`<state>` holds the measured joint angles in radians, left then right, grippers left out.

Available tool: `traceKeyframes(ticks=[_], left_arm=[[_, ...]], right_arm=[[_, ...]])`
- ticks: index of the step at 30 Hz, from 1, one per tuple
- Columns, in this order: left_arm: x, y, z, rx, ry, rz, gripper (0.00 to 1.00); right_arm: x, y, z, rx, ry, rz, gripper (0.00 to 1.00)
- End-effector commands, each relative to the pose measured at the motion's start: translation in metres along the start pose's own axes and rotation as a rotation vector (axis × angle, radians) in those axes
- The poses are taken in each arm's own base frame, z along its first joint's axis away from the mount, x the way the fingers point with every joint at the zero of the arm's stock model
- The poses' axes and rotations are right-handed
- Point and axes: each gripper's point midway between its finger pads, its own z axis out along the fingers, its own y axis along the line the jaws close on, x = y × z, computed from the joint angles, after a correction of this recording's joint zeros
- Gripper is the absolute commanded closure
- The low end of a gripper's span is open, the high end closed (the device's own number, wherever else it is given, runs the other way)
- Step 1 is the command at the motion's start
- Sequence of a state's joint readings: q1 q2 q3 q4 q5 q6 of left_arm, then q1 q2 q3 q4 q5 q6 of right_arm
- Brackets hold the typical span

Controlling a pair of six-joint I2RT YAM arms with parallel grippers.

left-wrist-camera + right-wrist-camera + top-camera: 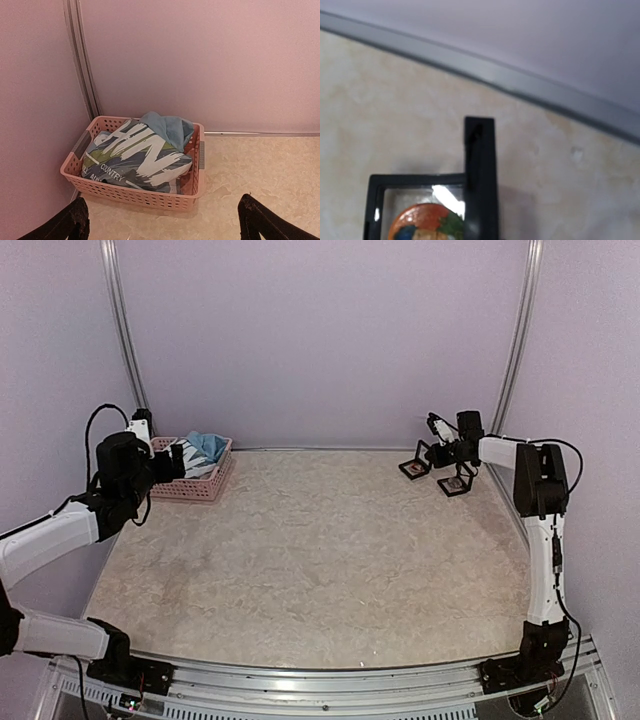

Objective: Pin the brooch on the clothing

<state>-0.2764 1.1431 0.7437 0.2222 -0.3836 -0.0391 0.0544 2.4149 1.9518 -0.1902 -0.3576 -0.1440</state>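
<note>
Released and spread wide, my left gripper (162, 222) hangs on the near side of the pink basket (131, 196) in the far-left corner. Crumpled inside it lies the clothing (137, 160), white lettering up. My right gripper (440, 452) is clenched at the far right, by two black frames (415, 469). One frame shows a round orange, blue and green brooch (427, 224). Whether I grasp anything with my right gripper, I cannot tell.
</note>
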Motion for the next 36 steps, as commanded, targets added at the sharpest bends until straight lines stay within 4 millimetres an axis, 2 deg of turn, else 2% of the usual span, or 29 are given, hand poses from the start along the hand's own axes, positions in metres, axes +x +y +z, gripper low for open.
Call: traceKeyframes(ticks=[1,4,6,9,15,18,19,20,22,23,24,26,29,30,31,33,36], left_arm=[[-0.01,0.0,0.001,-0.01,-0.011,0.012,0.01],[-0.009,0.0,0.002,-0.013,-0.009,0.015,0.01],[-0.009,-0.001,0.002,-0.008,-0.008,0.015,0.01],[-0.008,-0.003,0.004,0.001,-0.002,0.016,0.01],[-0.011,-0.007,0.016,0.006,0.031,0.016,0.01],[-0.021,-0.014,0.04,0.013,0.1,0.031,0.01],[-0.014,-0.018,0.057,0.014,0.159,0.049,0.01],[-0.015,-0.019,0.068,0.008,0.2,0.061,0.01],[-0.011,-0.014,0.097,-0.037,0.276,0.08,0.01],[0.007,-0.006,0.119,-0.071,0.339,0.089,0.01],[0.008,0.0,0.133,-0.091,0.362,0.078,0.01],[0.032,0.013,0.17,-0.125,0.446,0.051,0.01],[0.064,0.031,0.205,-0.153,0.543,-0.011,0.01],[0.089,0.032,0.218,-0.154,0.595,-0.012,0.01],[0.098,0.033,0.226,-0.152,0.616,-0.012,0.01],[0.136,0.03,0.239,-0.163,0.686,0.033,0.01],[0.167,0.03,0.245,-0.199,0.742,0.116,0.01]], right_arm=[[0.012,-0.009,0.01,0.024,0.029,0.013,1.0],[0.016,-0.009,0.012,0.021,0.041,0.012,1.0],[0.018,-0.009,0.011,0.024,0.047,0.009,0.94],[0.013,-0.008,0.007,0.021,0.044,0.005,0.75],[-0.018,-0.006,-0.015,0.029,-0.001,-0.035,0.4],[-0.043,-0.003,-0.036,0.039,-0.035,-0.083,0.17],[-0.052,-0.003,-0.044,0.052,-0.044,-0.094,0.09],[-0.06,0.0,-0.052,0.062,-0.055,-0.102,0.04],[-0.077,0.006,-0.07,0.076,-0.081,-0.113,0.02],[-0.084,0.011,-0.08,0.076,-0.094,-0.12,0.02],[-0.086,0.018,-0.087,0.074,-0.097,-0.128,0.01],[-0.097,0.034,-0.104,0.075,-0.116,-0.157,0.01],[-0.108,0.064,-0.127,0.054,-0.14,-0.194,0.01],[-0.11,0.076,-0.132,0.039,-0.145,-0.211,0.01],[-0.113,0.089,-0.139,0.025,-0.152,-0.232,0.01],[-0.114,0.114,-0.149,-0.002,-0.161,-0.278,0.01],[-0.117,0.147,-0.163,-0.032,-0.182,-0.343,0.01]])
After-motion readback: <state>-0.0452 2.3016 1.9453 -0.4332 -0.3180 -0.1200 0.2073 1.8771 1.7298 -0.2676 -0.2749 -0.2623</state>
